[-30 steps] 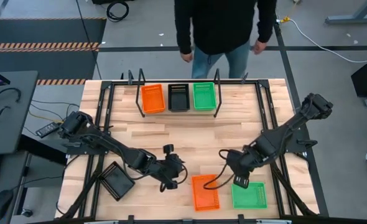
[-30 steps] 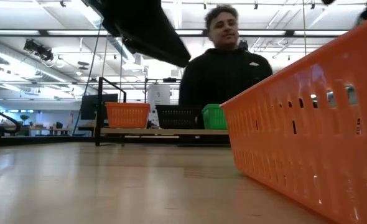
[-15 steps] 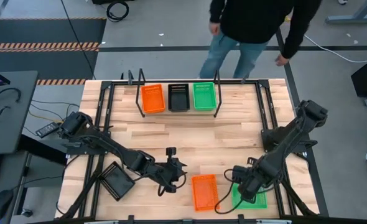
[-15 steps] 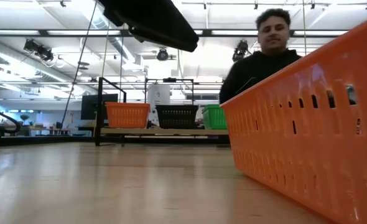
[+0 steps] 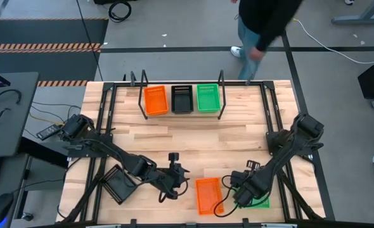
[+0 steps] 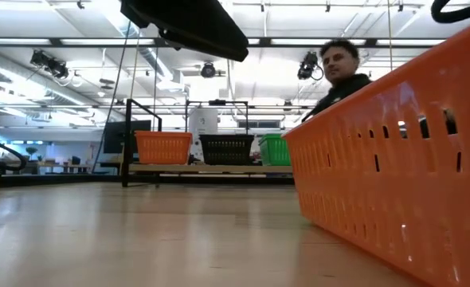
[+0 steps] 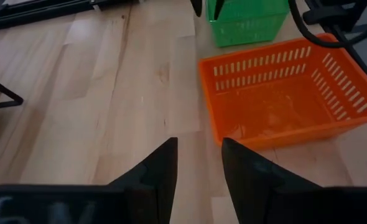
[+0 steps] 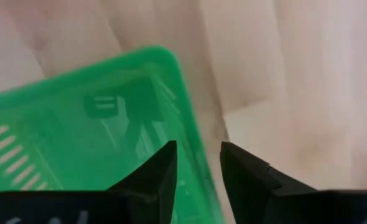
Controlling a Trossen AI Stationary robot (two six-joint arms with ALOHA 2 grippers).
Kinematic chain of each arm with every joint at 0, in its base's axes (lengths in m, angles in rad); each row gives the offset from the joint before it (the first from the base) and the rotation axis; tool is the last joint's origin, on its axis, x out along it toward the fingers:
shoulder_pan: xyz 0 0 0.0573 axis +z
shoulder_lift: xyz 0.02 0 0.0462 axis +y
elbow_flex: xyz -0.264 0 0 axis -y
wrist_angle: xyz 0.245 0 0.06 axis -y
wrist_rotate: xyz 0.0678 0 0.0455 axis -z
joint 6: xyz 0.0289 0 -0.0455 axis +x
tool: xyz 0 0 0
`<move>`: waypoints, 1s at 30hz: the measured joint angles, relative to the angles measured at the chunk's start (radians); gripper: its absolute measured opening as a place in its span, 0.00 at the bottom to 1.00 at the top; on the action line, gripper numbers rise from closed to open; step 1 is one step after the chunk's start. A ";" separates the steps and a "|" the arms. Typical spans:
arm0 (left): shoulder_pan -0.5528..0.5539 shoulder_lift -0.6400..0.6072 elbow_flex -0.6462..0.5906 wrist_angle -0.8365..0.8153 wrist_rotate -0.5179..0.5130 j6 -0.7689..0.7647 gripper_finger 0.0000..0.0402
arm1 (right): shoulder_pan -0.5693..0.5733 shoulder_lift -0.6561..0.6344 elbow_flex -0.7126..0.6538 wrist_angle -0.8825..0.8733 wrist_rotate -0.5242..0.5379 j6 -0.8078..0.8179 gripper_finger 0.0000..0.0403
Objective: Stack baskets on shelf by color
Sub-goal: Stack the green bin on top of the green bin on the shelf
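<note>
Right gripper (image 5: 242, 196) has dropped onto the green basket (image 5: 258, 201) at the wooden table's (image 5: 238, 139) near edge, fingers (image 8: 155, 180) narrowly parted astride its corner rim. Left gripper (image 5: 174, 183), narrowly parted and empty, faces the orange basket (image 5: 208, 195) just beside it. Black basket (image 5: 118, 183) lies near-left. Far back, the shelf (image 5: 180, 114) holds orange, black, green baskets abreast; a person (image 5: 266, 25) walks beyond.

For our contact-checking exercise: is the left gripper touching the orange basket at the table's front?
Apart. In the high view, bare tabletop lies between the left gripper and the orange basket.
</note>
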 joint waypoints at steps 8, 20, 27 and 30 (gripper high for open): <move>0.000 0.000 0.000 0.001 0.018 -0.021 0.33 | -0.040 0.006 0.000 -0.012 0.061 -0.058 0.24; 0.000 0.000 0.000 0.005 0.025 -0.047 0.33 | -0.211 0.001 0.002 -0.035 0.102 -0.246 0.05; -0.006 0.000 0.000 0.004 0.025 -0.051 0.33 | -0.386 0.001 0.002 -0.027 0.178 -0.479 0.02; -0.010 0.000 0.000 0.001 0.025 -0.056 0.33 | -0.465 0.001 0.002 0.006 0.202 -0.602 0.02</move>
